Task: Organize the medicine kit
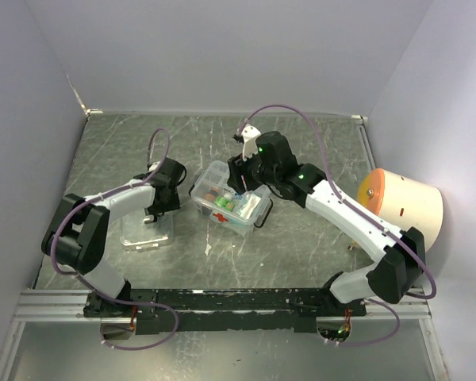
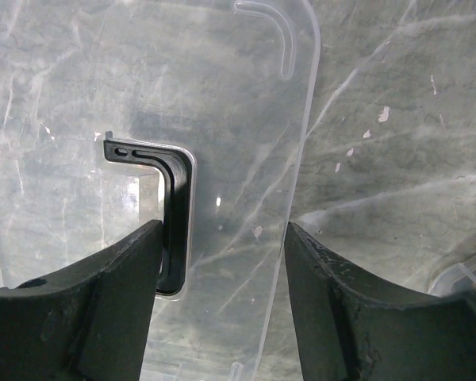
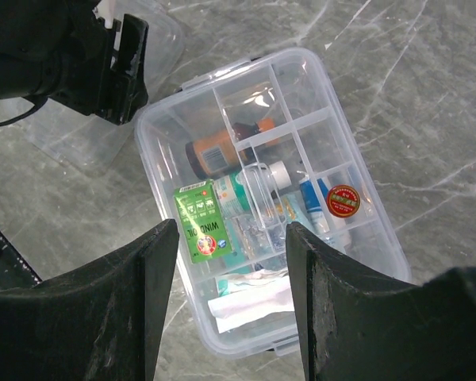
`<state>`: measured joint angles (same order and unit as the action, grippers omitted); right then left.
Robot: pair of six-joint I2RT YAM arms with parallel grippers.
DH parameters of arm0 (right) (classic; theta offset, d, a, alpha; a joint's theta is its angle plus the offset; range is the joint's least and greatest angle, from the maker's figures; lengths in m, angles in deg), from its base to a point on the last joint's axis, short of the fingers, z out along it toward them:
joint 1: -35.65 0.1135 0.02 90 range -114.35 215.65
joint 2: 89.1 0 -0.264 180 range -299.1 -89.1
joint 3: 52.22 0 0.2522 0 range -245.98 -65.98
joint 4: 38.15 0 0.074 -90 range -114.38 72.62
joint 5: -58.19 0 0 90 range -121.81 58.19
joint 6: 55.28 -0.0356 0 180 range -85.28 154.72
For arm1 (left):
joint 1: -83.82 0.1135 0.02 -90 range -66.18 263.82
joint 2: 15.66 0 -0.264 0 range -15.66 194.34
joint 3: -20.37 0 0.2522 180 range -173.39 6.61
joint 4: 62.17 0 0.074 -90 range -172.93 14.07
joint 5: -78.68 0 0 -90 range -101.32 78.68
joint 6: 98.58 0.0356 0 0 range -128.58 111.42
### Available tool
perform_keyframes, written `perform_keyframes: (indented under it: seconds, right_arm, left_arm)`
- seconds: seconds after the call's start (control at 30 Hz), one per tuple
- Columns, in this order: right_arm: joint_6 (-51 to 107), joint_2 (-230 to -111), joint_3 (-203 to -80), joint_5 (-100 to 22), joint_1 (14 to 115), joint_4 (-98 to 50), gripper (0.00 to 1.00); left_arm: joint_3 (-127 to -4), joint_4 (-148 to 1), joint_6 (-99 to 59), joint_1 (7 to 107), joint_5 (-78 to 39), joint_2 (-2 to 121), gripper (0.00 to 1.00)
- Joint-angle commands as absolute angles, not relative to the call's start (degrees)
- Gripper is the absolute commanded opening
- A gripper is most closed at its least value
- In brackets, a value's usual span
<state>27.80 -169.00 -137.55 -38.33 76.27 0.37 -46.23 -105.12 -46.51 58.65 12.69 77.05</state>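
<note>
Left claw point(image 1: 155, 208), top view: hovers over clear lid point(image 1: 147, 232) flat on bench point(image 1: 317, 246), just left of medicine kit point(image 1: 230, 205); right claw point(image 1: 242, 181) over kit's far side.
Left wrist: claw wide, fingers point(image 2: 87, 309) straddling lid's long edge, black handle point(image 2: 173, 206) beside one finger, nothing gripped.
Right wrist: claw wide, empty, above open kit; green box point(image 3: 200, 230), orange bottle point(image 3: 210, 152) inside.

Clear flat lid point(image 1: 143, 236) with black handle point(image 2: 170, 198) lies on dark marbled table point(image 1: 317, 246); cream-and-orange cylinder point(image 1: 404, 205) far right.
</note>
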Motion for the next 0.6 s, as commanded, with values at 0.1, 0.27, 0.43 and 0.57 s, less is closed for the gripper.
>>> perform_keyframes:
  seconds: [0.1,0.27,0.43,0.57]
  right_arm:
    - [26.8,-169.8,-139.8,-39.2,76.4,-1.0,0.56]
    - [23.0,-169.5,-138.0,-37.7,76.3,-3.3,0.56]
    - [15.0,-167.3,-133.1,-36.2,76.3,-10.4,0.56]
    - [8.1,-166.0,-129.1,-36.9,77.3,-16.4,0.56]
  left_arm:
    - [-45.9,-104.1,-48.3,58.9,13.4,76.5,0.60]
    - [-45.6,-104.6,-48.6,58.9,12.2,70.7,0.55]
    - [-44.3,-105.4,-49.5,58.9,11.4,65.9,0.55]
    - [-43.5,-106.1,-50.3,58.9,10.6,62.5,0.55]
